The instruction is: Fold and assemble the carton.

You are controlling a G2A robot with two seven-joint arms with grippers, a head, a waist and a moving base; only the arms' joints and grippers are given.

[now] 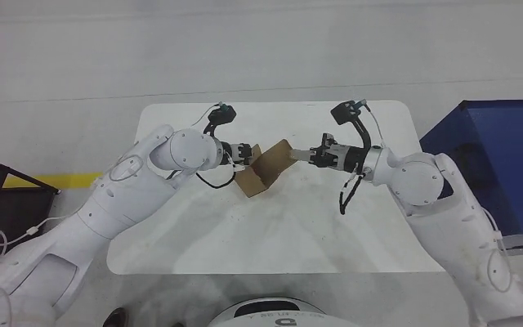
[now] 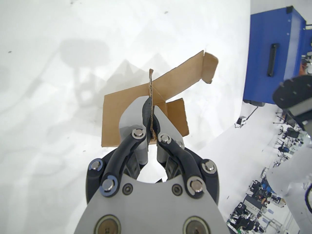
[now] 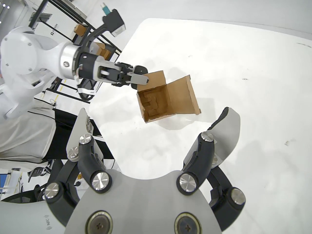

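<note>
The carton is sitting near the middle of the top view, on the white table, with its lid flap standing open toward the upper right. The left gripper is holding the carton's upper left wall, with its fingers pressed together on the cardboard. The right gripper is hanging just beside the flap's right edge with its 2 fingers spread wide. It is not touching the flap. A blue cabinet is standing off the table at the right edge.

In the left wrist view the left gripper is covering part of the carton and is hiding its inside. The right wrist view is looking past the right gripper into the open carton, where folded cardboard tabs are lying. At the upper left, behind the left gripper, a black rack is carrying small brown boxes.
</note>
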